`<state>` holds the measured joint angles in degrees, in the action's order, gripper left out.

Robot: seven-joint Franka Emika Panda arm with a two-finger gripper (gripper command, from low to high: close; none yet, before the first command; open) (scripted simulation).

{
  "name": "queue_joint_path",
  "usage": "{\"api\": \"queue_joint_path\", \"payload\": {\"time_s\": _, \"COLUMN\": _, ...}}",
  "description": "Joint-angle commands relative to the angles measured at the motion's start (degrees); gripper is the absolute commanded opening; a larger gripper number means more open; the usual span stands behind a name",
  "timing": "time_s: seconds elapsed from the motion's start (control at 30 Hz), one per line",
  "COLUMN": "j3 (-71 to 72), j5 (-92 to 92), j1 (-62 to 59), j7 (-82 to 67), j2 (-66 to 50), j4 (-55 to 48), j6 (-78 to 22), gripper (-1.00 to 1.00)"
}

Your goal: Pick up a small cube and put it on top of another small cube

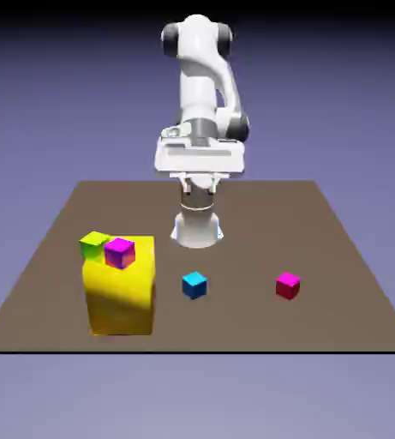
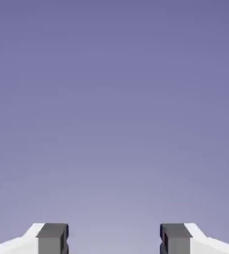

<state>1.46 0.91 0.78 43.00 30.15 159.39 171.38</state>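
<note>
Gripper (image 1: 200,187) spread wide, nothing between the tips, up in front of the arm (image 1: 198,81), blue cube (image 1: 194,285) on the table (image 1: 243,326), crimson cube (image 1: 288,286) at exterior view's right, yellow block (image 1: 121,300) at its left.

Setting: simulated robotics test scene, rendered. Flat brown rectangular tabletop (image 1: 243,321), smooth blue-violet backdrop (image 1: 338,103), white jointed robot arm (image 1: 198,86), small plain-coloured cubes, large glossy yellow round-topped block (image 1: 122,296).
</note>
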Motion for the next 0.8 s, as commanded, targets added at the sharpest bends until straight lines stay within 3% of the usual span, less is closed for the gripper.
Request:
{"api": "queue_joint_path", "payload": {"time_s": 0.0, "j3": 1.2, "j5": 0.8, "j1": 0.1, "j7": 0.4, "j2": -2.1, "j4": -1.3, "j6": -2.2, "gripper": 0.00}}
{"api": "queue_joint_path", "payload": {"time_s": 0.77, "j3": 29.1, "j5": 18.1, "j1": 1.8, "j7": 10.7, "j2": -49.8, "j4": -32.1, "j6": -52.2, "gripper": 0.00}}
